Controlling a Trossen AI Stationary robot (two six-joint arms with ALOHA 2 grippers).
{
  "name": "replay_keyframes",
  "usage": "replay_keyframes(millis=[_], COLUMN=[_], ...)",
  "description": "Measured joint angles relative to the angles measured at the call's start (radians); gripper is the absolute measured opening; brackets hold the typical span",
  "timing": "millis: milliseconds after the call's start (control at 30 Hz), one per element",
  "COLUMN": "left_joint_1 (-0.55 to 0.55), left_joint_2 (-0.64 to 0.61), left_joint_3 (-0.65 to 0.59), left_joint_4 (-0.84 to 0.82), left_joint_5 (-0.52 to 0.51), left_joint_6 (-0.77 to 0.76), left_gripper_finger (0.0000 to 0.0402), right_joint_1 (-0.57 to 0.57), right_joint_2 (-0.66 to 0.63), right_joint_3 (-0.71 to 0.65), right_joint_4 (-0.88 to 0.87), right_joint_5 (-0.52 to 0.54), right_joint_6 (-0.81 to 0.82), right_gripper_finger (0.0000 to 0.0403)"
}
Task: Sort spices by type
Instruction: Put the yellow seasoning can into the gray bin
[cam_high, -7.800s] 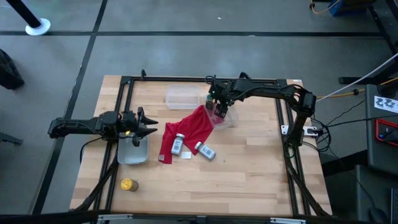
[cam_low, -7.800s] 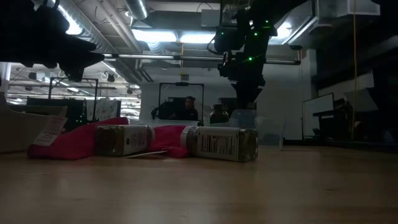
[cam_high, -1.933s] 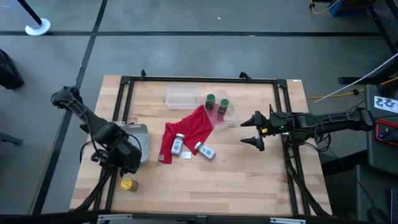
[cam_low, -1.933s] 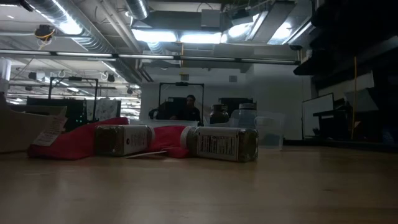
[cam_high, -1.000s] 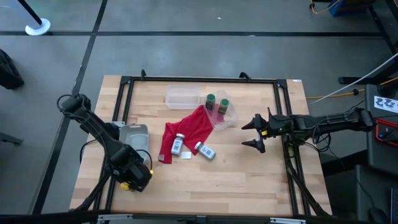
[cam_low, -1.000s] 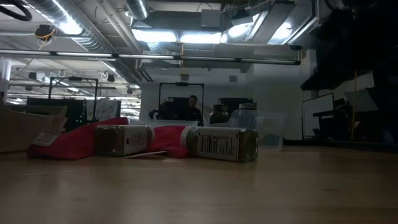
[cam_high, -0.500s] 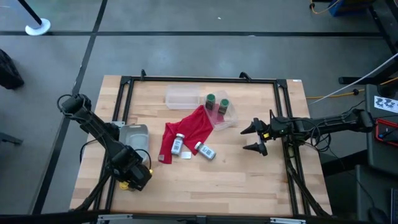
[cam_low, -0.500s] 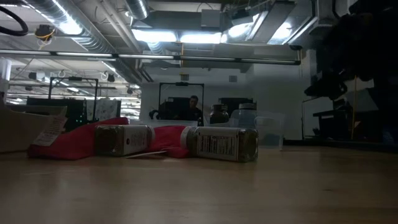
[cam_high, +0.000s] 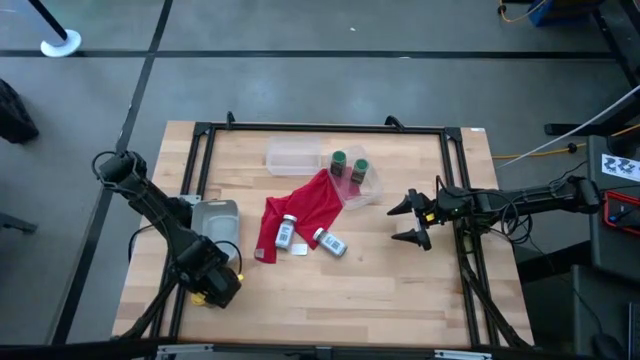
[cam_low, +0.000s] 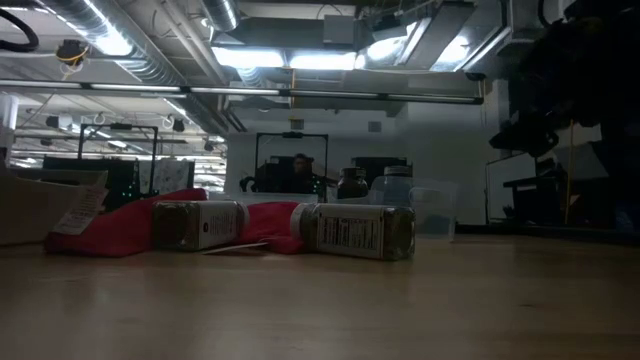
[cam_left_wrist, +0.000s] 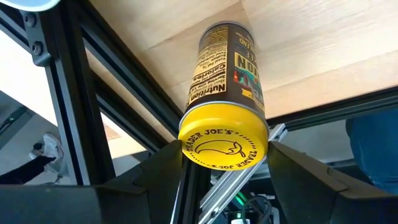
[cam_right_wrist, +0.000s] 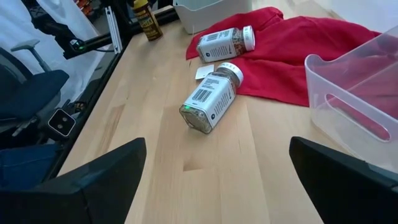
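Left gripper (cam_left_wrist: 224, 180): low at the table's near-left corner, fingers part open either side of the yellow jar (cam_left_wrist: 225, 99), not seen touching it.
Wrist view only: the jar's glossy yellow cap and printed brown label; from above the arm covers all but a yellow sliver (cam_high: 200, 296).
Right gripper (cam_high: 413, 221): hovering at the table's right side, fingers apart, holding nothing.
Silver-grey jars: two lie on their sides mid-table, one (cam_high: 287, 232) on the red cloth (cam_high: 305, 206), the other (cam_high: 330, 242) on bare wood just right of it.
Green-capped jars (cam_high: 339, 161) (cam_high: 360, 167): upright in a clear plastic tub (cam_high: 372, 186) at the far centre.
Surroundings: an empty clear tub (cam_high: 292, 156) left of them; pale wood table (cam_high: 400, 290); grey bin (cam_high: 215, 213) at left.
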Motion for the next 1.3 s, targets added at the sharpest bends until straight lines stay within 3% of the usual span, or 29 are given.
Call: replay_keyframes(millis=[300,567,900,1300], left_joint_1=[0.026,0.026,0.027,0.007], left_joint_2=[0.001,0.001,0.002,0.002], left_joint_3=[-0.002,-0.002,-0.002,-0.008], left_joint_4=[-0.008,-0.009,-0.056,-0.049], left_joint_5=[0.048,0.03,0.029,-0.005], left_joint_6=[0.115,0.105,0.11,0.154], left_gripper_finger=[0.0219,0.0222,0.0261,0.0263], right_joint_1=[0.0,0.0,0.0,0.0], right_joint_2=[0.0,0.0,0.0,0.0], right_joint_3=[0.0,0.0,0.0,0.0], right_joint_4=[0.0,0.0,0.0,-0.016], right_joint_5=[0.0,0.0,-0.026,-0.026], right_joint_6=[0.0,0.0,0.0,0.0], right_gripper_finger=[0.0395,0.0395,0.0395,0.0395])
